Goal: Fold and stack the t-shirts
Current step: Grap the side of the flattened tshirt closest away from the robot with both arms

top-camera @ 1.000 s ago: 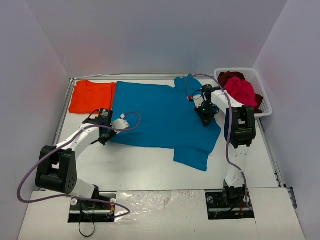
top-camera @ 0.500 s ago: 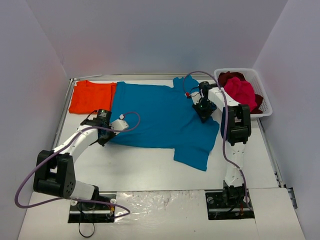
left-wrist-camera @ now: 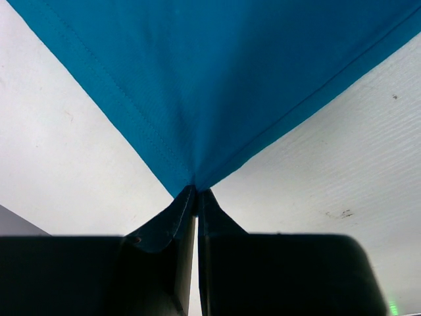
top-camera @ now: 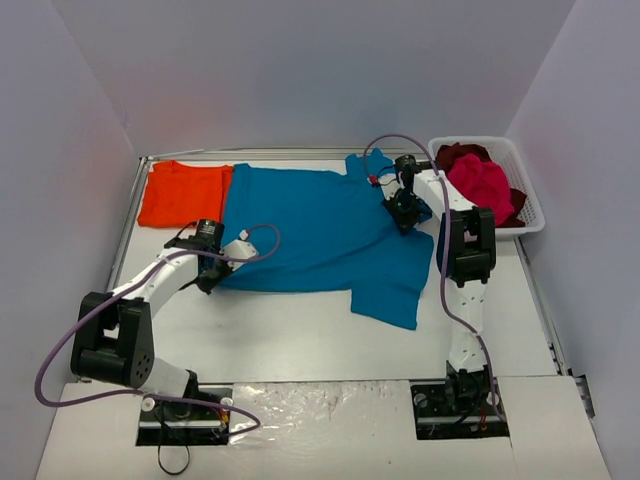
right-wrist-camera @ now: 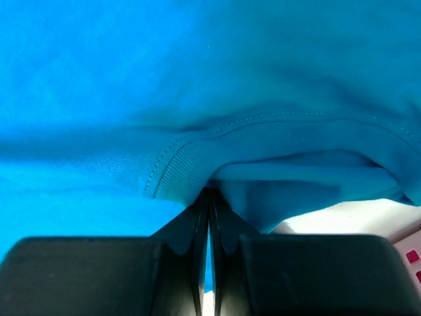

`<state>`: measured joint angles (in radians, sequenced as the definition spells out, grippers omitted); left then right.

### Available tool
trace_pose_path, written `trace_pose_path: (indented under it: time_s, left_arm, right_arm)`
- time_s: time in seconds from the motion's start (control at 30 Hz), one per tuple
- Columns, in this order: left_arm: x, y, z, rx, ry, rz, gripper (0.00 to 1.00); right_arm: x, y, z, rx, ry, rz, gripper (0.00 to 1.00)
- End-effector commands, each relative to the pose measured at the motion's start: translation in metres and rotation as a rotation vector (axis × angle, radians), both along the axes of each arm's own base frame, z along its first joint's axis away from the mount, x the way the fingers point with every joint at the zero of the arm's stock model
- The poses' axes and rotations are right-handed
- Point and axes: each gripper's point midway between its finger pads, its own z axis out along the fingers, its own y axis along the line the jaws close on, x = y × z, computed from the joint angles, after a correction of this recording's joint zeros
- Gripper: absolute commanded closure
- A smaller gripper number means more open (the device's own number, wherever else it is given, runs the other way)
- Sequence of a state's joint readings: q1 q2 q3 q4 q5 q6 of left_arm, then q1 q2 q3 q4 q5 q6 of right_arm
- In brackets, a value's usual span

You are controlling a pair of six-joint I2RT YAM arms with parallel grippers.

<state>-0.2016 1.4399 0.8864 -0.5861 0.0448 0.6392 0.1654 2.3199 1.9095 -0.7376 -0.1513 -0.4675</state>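
A teal-blue t-shirt [top-camera: 320, 230] lies spread across the middle of the table. My left gripper [top-camera: 212, 273] is shut on its near-left hem corner [left-wrist-camera: 195, 186]. At the shirt's far right, my right gripper [top-camera: 405, 208] is shut on the ribbed collar [right-wrist-camera: 181, 178]. An orange t-shirt [top-camera: 183, 192] lies folded at the far left, its right edge against the teal one. A magenta-pink t-shirt [top-camera: 483, 183] and a dark red one [top-camera: 458, 154] are heaped in the basket.
The white slotted basket [top-camera: 530, 205] stands at the far right by the wall. Grey walls close in the table on three sides. My arm bases [top-camera: 185, 415] sit at the near edge on black plates, with crinkled plastic sheet between them.
My right gripper has moved toward the far edge with the collar, dragging the shirt's right side and near sleeve along. The left gripper has held its place.
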Motion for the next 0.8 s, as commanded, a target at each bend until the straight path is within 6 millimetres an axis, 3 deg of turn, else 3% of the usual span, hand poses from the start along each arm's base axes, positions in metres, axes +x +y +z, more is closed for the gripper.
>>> trace_pose_path:
  time_s: [0.0,0.13,0.17,0.33,0.47,0.57,0.6,0.67,0.7,0.77]
  left_arm:
    - [0.004,-0.001,0.007,-0.020,-0.006,0.031,0.98]
    - [0.003,-0.002,0.006,-0.023,-0.001,0.032,0.98]
    - [0.004,-0.003,0.007,-0.024,-0.006,0.032,0.98]
    - [0.005,-0.004,0.007,-0.034,-0.002,0.037,0.98]
    - [0.003,-0.008,0.006,-0.055,0.002,0.034,0.98]
    - [-0.002,-0.012,0.002,-0.080,0.019,0.032,0.98]
    - [-0.002,-0.012,0.001,-0.083,0.020,0.031,0.98]
    - [-0.005,-0.014,-0.002,-0.095,0.025,0.030,0.98]
    - [-0.006,-0.015,-0.003,-0.106,0.031,0.029,0.98]
    - [-0.007,-0.017,-0.006,-0.123,0.044,0.037,0.98]
  right_arm:
    - [0.002,-0.001,0.000,-0.025,-0.004,-0.006,1.00]
    - [-0.013,-0.001,0.026,-0.003,-0.030,0.018,1.00]
    - [-0.014,-0.001,0.046,0.005,-0.067,0.020,1.00]
    - [-0.043,-0.009,0.086,-0.001,-0.121,0.046,1.00]
    - [-0.069,-0.010,0.106,0.016,-0.144,0.073,0.88]
    - [-0.097,-0.009,0.114,0.030,-0.116,0.121,0.85]
    - [-0.117,-0.011,0.103,0.021,-0.055,0.154,0.84]
    - [-0.137,-0.013,0.105,0.002,-0.042,0.194,0.82]
    - [-0.156,-0.016,0.092,-0.016,0.011,0.223,0.81]
    - [-0.173,-0.016,0.094,-0.043,0.009,0.260,0.80]
